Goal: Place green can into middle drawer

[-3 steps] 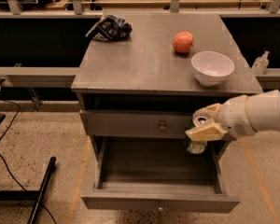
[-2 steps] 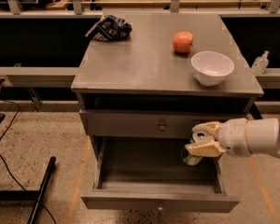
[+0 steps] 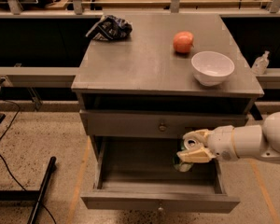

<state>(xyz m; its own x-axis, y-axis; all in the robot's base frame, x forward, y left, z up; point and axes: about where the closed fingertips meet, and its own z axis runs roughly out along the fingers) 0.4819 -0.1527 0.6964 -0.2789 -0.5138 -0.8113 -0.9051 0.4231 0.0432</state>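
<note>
Lower and further left than a second ago, my tool [image 3: 194, 148] now sits over the right side of the open middle drawer [image 3: 130, 202], whose plain front panel is the nearest thing to me. The tool is closed around the green can [image 3: 183, 164], its pale fingers [image 3: 194, 156] pinching the can near its silver top, and the can hangs tilted, above the drawer floor as far as I can tell. I judge the can light and thin-walled with a slick painted skin, so it would dent under a hard squeeze and could slip from a loose one. A hold across the middle of the body looks safest to me. Just behind the tool is the upper drawer [image 3: 130, 124], shut. Farther back, on the bench [image 3: 140, 69], stand a white bowl [image 3: 213, 67], a round orange-red fruit [image 3: 183, 42] and, farthest, a dark crumpled bag [image 3: 109, 27].
</note>
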